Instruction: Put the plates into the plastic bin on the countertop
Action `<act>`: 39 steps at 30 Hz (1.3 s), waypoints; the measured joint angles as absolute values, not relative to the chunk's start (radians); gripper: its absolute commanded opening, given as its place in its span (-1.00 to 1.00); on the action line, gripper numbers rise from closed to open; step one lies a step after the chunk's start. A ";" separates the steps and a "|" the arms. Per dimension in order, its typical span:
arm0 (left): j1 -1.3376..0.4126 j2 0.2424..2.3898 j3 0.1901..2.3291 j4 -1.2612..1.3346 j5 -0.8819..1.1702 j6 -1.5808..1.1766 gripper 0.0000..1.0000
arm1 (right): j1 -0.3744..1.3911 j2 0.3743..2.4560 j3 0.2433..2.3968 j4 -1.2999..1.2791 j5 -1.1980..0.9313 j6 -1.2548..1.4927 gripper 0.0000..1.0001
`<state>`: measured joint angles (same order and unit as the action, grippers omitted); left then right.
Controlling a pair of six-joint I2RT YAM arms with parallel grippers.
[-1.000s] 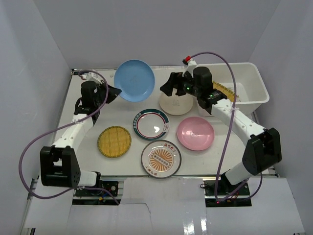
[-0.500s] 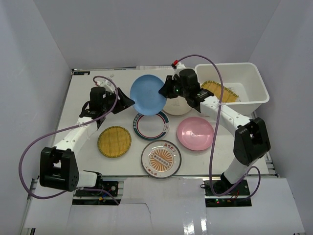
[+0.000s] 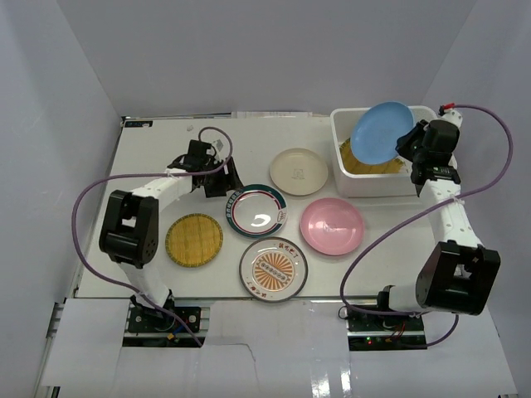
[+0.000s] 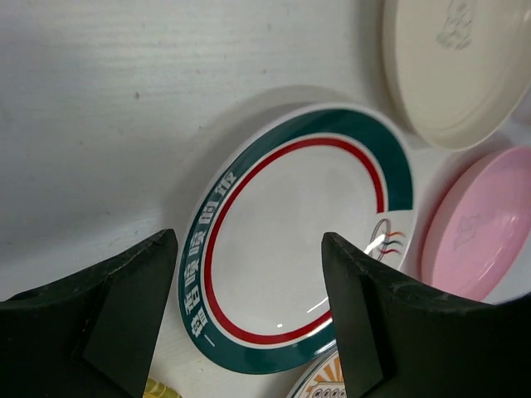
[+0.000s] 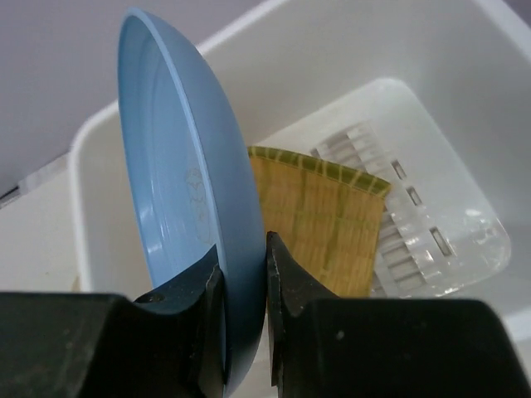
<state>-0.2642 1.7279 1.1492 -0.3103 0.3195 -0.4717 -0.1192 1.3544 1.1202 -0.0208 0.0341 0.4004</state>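
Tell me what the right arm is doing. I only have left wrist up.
Observer: The right gripper is shut on the light blue plate and holds it on edge over the plastic bin.
Operator: Anything in the bin already?
Observer: Yes. A yellow woven-look piece lies inside, below the blue plate.
Operator: How many plates are out on the countertop?
Observer: Five on the countertop: cream plate, teal-rim plate, pink plate, yellow woven plate and sunburst plate.
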 measured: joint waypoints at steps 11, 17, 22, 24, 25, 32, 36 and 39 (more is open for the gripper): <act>-0.313 1.835 1.174 -0.453 0.349 -0.362 -0.16 | -0.183 1.434 1.082 -0.034 -0.037 0.442 0.93; -0.315 1.850 1.185 -0.466 0.336 -0.360 -1.00 | -0.095 1.231 1.003 0.040 -0.132 0.457 0.94; -0.314 1.819 1.190 -0.460 0.304 -0.371 -1.00 | 0.164 1.156 0.912 0.104 -0.259 0.427 0.96; -0.303 1.770 1.171 -0.436 0.294 -0.387 -1.00 | 0.255 1.192 0.897 0.105 -0.310 0.402 0.80; -0.295 1.738 1.158 -0.421 0.292 -0.394 -1.00 | 0.298 1.219 0.891 0.104 -0.332 0.388 0.80; -0.244 1.502 1.088 -0.324 0.283 -0.442 -1.00 | 0.430 1.442 0.917 0.070 -0.422 0.350 0.80; -0.244 1.415 1.052 -0.286 0.343 -0.476 -1.00 | 0.445 1.554 0.977 0.072 -0.446 0.348 0.80; -0.244 1.363 1.005 -0.261 0.407 -0.503 -1.00 | 0.445 1.619 1.003 0.089 -0.466 0.352 0.82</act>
<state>-0.2440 1.3628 1.0046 -0.2607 0.4072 -0.5030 0.4450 1.6188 1.0031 0.0895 -0.4656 0.3515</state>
